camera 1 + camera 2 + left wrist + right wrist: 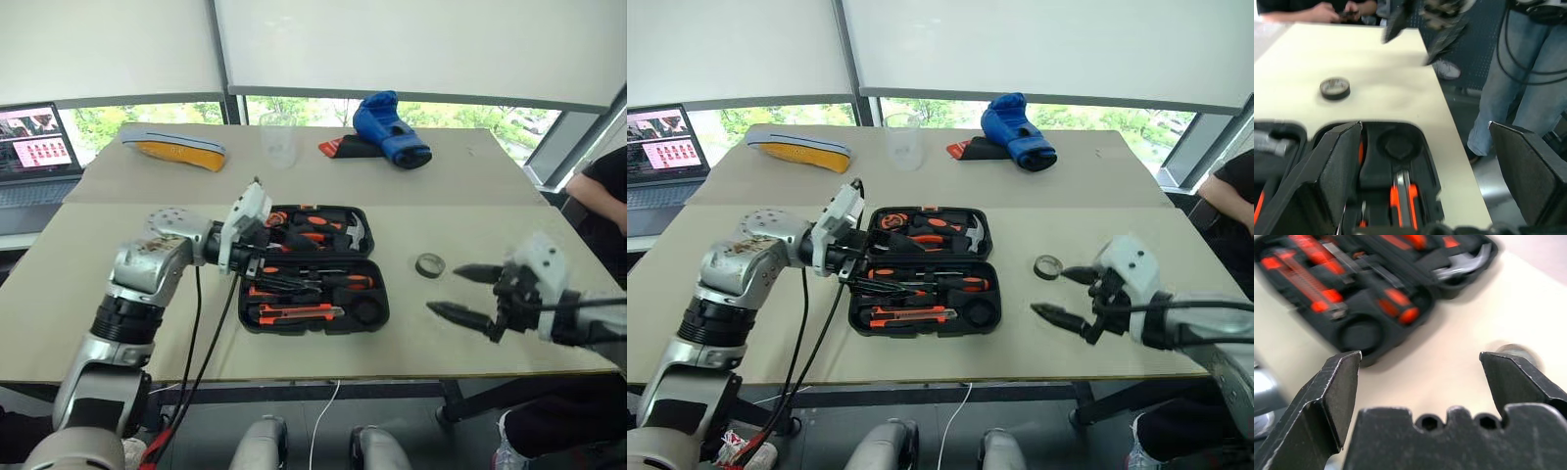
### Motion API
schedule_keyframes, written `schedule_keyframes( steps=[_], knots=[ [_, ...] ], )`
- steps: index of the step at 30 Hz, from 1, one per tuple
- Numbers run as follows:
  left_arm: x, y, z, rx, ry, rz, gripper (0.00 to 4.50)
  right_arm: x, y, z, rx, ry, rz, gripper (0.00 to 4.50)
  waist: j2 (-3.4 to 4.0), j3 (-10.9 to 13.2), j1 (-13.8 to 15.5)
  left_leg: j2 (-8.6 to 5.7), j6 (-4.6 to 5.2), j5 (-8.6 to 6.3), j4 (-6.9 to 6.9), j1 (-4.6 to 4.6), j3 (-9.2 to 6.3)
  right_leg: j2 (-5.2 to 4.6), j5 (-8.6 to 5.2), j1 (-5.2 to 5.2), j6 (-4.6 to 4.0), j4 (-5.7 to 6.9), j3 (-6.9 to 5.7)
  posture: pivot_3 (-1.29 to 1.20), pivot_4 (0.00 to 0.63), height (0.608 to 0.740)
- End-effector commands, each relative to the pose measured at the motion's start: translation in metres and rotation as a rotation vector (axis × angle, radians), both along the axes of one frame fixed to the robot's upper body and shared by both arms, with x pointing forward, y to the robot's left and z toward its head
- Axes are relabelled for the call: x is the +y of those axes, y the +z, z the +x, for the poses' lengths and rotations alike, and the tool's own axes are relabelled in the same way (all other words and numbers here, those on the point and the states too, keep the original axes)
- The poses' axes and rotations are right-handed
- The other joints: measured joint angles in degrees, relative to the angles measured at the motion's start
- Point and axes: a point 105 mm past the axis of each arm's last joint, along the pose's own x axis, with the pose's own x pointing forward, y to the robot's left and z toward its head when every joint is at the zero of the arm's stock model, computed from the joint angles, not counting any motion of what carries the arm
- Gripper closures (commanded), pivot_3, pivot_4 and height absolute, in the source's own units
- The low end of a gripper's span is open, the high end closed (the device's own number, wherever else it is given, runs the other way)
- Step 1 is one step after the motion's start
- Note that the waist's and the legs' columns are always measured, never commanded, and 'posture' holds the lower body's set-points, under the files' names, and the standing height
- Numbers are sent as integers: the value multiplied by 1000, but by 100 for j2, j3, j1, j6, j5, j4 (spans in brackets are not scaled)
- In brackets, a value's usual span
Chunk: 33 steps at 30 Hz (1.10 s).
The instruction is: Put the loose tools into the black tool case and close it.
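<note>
Tape roll (pixel 429 264): loose on table, right of open tool case (pixel 312 266).
Right gripper (pixel 468 294): jaws wide, empty, near roll.
Left gripper (pixel 854 266): spread wide, empty, over the case.
Advice: straddle roll squarely, then pinch.

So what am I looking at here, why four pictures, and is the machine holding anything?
It is a two-armed robot at a table. Two pictures come from cameras in its head, looking down over its arms; the other two come from cameras on its wrists, looking along black fingers. The open black tool case lies in front of it, with orange-handled tools in the slots. A small dark tape roll sits loose on the table, beside the case. The left gripper hangs over the case, open and empty. The right gripper is open too, near the roll, holding nothing.
</note>
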Motion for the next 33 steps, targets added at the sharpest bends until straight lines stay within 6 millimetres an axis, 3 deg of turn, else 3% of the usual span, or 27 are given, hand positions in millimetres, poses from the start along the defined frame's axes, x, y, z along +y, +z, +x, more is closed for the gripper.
schedule_keyframes(
  steps=[1,4,8,11,22,23,26,29,33],
  knots=[
    [-2,3,0,-113,5,29,46,-4,-11,27,5,-18,-59,0,0,0,-32,0,0,0,0,0,5,0,0,-1,0,0,1,0,150,740],
    [0,0,3,-120,20,56,46,-11,-25,50,18,-50,-115,0,0,0,-42,-7,1,1,1,-2,13,3,2,-4,0,4,7,0,150,740],
    [0,1,7,-133,40,55,46,-14,-33,66,10,-41,-172,0,-1,1,-12,-15,45,26,-2,-10,17,6,1,-13,6,20,17,0,150,740],
    [1,1,7,-137,43,55,0,-12,-37,73,14,-25,-189,694,-1,1,-14,-18,60,24,-9,-12,21,8,-8,-17,14,19,29,0,150,740],
    [2,-3,8,-140,50,60,0,-12,-54,87,35,-9,-226,4481,0,1,-34,-15,63,21,1,-7,23,11,-8,-15,16,35,31,0,150,740],
    [2,-4,8,-140,46,64,0,-12,-52,87,27,1,-234,4481,0,1,-37,-15,63,21,3,-6,23,11,-8,-14,16,38,31,0,150,740],
    [3,-8,6,-136,25,83,0,-8,-35,81,-4,49,-205,4481,0,1,-33,-14,62,20,7,-6,23,11,-8,-17,15,48,33,0,150,740],
    [6,-16,0,-133,-22,121,0,27,-5,51,3,243,-71,4481,1,2,-33,-12,62,20,9,-7,24,10,-11,-22,13,59,37,0,150,740],
    [7,-27,-6,-159,-82,177,0,70,8,7,41,461,-12,4481,2,1,-32,-6,62,20,8,-3,24,12,-19,-26,7,73,37,0,150,740]
  ],
)
